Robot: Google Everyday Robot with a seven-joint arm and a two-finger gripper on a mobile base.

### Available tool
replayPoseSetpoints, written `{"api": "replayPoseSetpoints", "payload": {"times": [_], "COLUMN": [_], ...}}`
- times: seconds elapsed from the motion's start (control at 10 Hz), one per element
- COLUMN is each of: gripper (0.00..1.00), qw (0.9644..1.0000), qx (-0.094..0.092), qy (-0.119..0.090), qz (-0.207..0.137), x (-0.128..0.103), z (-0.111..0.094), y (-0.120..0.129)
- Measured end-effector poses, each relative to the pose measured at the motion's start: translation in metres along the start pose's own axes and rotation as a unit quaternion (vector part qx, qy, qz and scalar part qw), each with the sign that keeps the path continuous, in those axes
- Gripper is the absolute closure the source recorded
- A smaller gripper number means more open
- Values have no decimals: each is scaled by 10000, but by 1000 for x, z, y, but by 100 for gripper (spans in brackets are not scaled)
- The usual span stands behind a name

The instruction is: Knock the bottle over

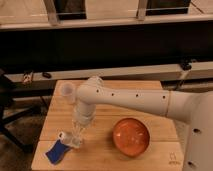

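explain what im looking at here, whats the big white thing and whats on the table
The big white thing is a robot arm, reaching from the right across a wooden table. There are several pictures, taken from above and in front of the table. At the arm's lower end is its hand, a two-finger clamp, shut and above the tabletop. Right at it lies a small clear bottle with a white cap, on its side; the hand is not gripping it. Also on the table: a blue sponge-like object at the front left, a translucent white cup at the back, and an orange bowl.
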Motion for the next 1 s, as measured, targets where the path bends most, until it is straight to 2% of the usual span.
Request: {"api": "replayPoseSetpoints", "payload": {"times": [1.0], "gripper": [100], "qw": [9999], "qx": [96], "qy": [-128], "qz": [-22], "x": [-5], "z": [0], "y": [-10]}}
